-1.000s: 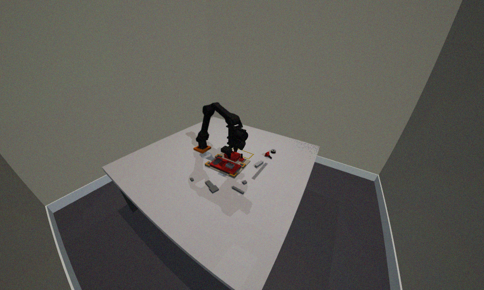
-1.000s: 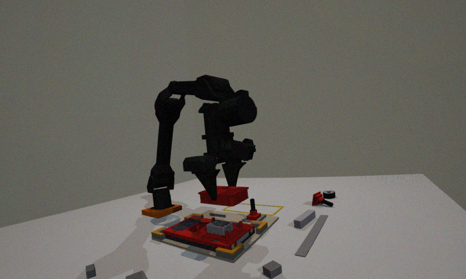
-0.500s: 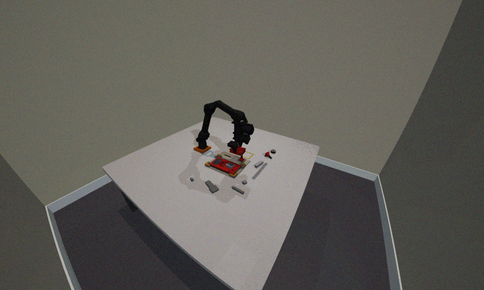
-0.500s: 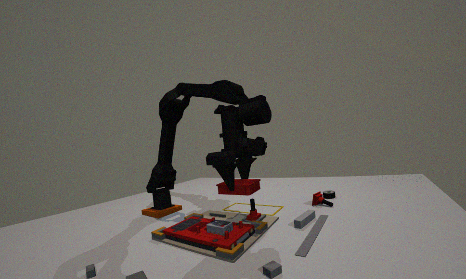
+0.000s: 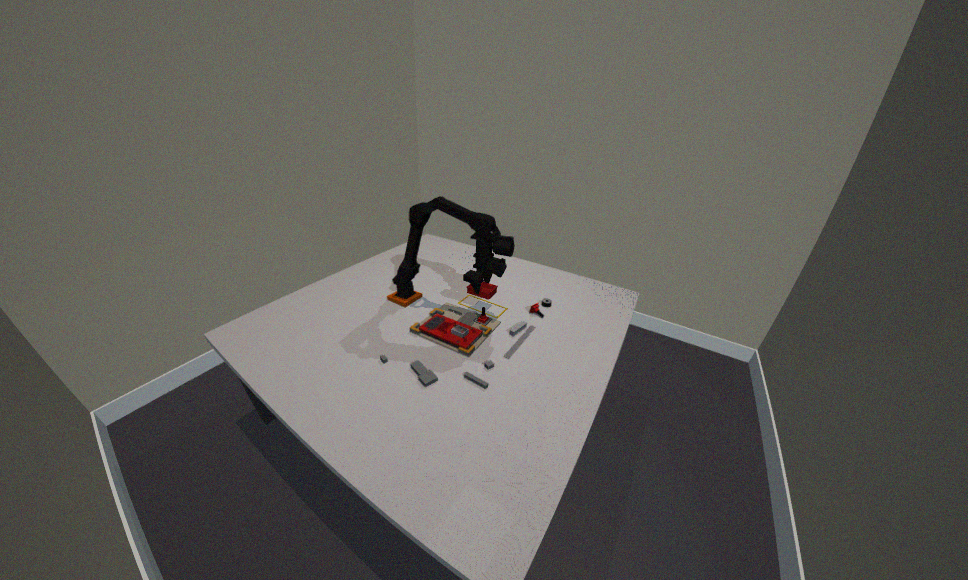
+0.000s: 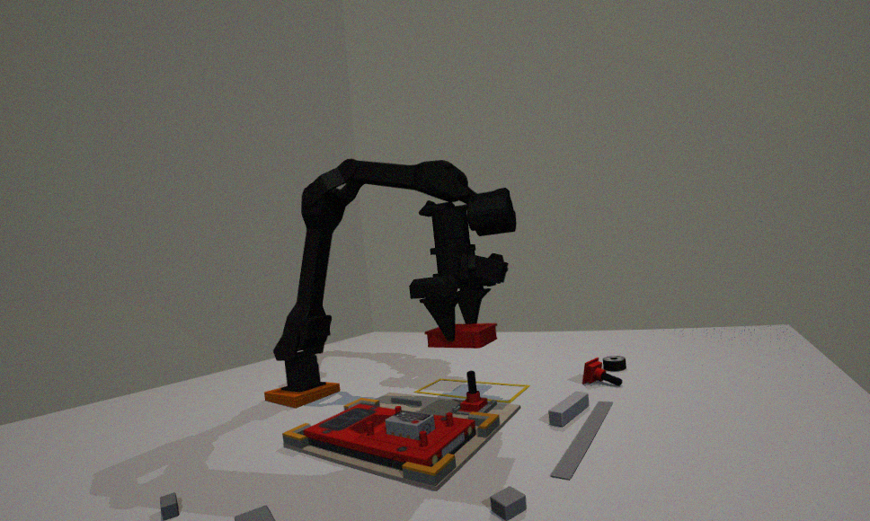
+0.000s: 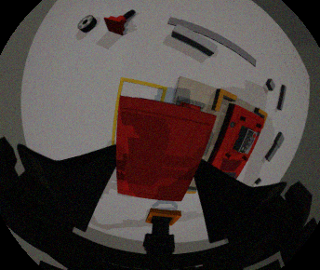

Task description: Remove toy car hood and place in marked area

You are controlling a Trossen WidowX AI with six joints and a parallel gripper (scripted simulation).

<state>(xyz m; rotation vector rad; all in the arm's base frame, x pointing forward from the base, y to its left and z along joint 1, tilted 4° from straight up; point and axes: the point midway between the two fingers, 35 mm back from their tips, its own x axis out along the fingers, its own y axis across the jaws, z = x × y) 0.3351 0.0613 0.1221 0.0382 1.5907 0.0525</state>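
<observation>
My gripper (image 5: pixel 482 286) (image 6: pixel 461 330) (image 7: pixel 158 155) is shut on the red hood (image 5: pixel 483 291) (image 6: pixel 478 335) (image 7: pixel 166 140), one finger on each side. The hood hangs about level, well above the table and clear of the car. The yellow outline of the marked area (image 5: pixel 502 314) (image 6: pixel 519 393) (image 7: pixel 143 83) lies below it; in the wrist view the hood hides much of that outline. The toy car's red body (image 5: pixel 437 328) (image 6: pixel 451 430) (image 7: pixel 232 140) sits between corner blocks, with its grey engine block (image 6: pixel 410 424) uncovered.
A red piece with an upright black post (image 5: pixel 482 317) (image 6: pixel 473 401) stands on the car's board beside the marked area. A loose red piece (image 6: pixel 592 370) (image 7: pixel 115 24), a black wheel (image 5: pixel 546 302) (image 6: pixel 614 362) (image 7: pixel 86 23), a grey block (image 6: pixel 569 409) and a grey strip (image 6: pixel 581 439) lie farther right.
</observation>
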